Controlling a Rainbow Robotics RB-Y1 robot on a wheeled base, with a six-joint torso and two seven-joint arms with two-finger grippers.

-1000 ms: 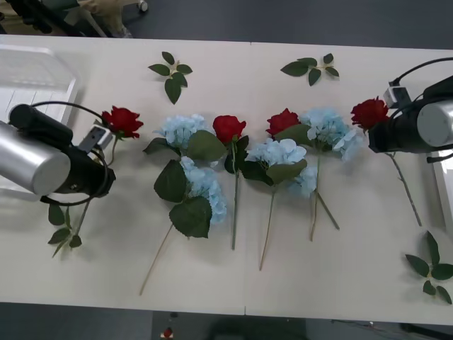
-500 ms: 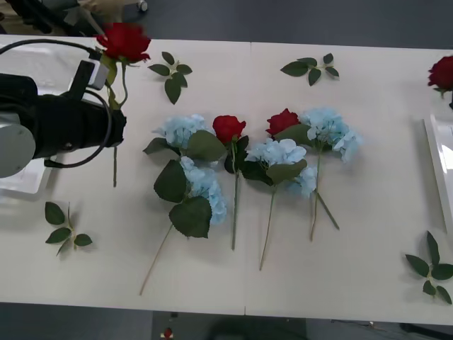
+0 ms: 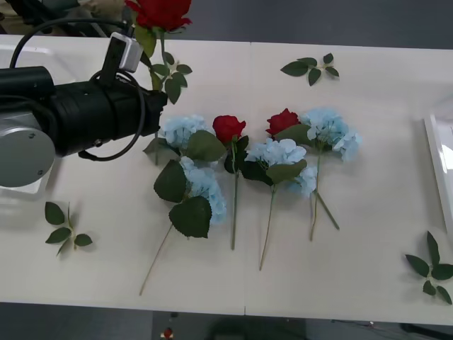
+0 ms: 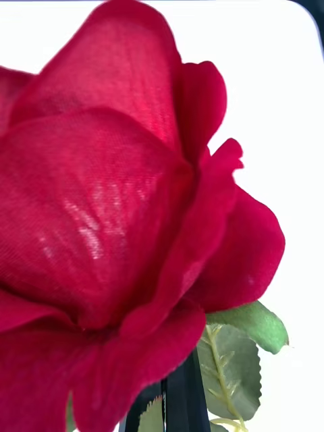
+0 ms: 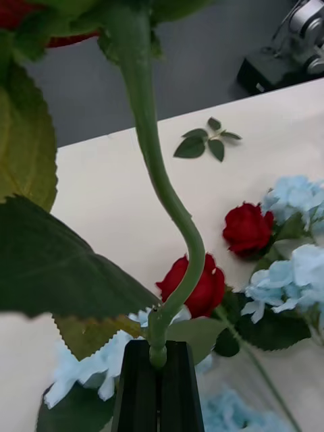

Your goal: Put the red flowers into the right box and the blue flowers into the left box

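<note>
The left claw (image 5: pixel 158 388) is clamped on the bent green stem of a red rose (image 3: pixel 157 12), held above the desk (image 3: pixel 368 241) with the bloom up at the far edge. The left wrist view shows the black fingers (image 5: pixel 135 391) pinching the stem partway along; the front view shows the arm reaching in from the left. In the right wrist view a second red rose (image 4: pixel 115 223) sits close over the right claw (image 4: pixel 177 405), whose black fingers are together at its stem. On the pale desk lie two more red roses (image 3: pixel 228 128) among the blue flowers (image 3: pixel 205 185), with loose leaf sprigs (image 3: pixel 171 74) around. The right box (image 3: pixel 440 163) edges the right side; dark floor lies beyond.
</note>
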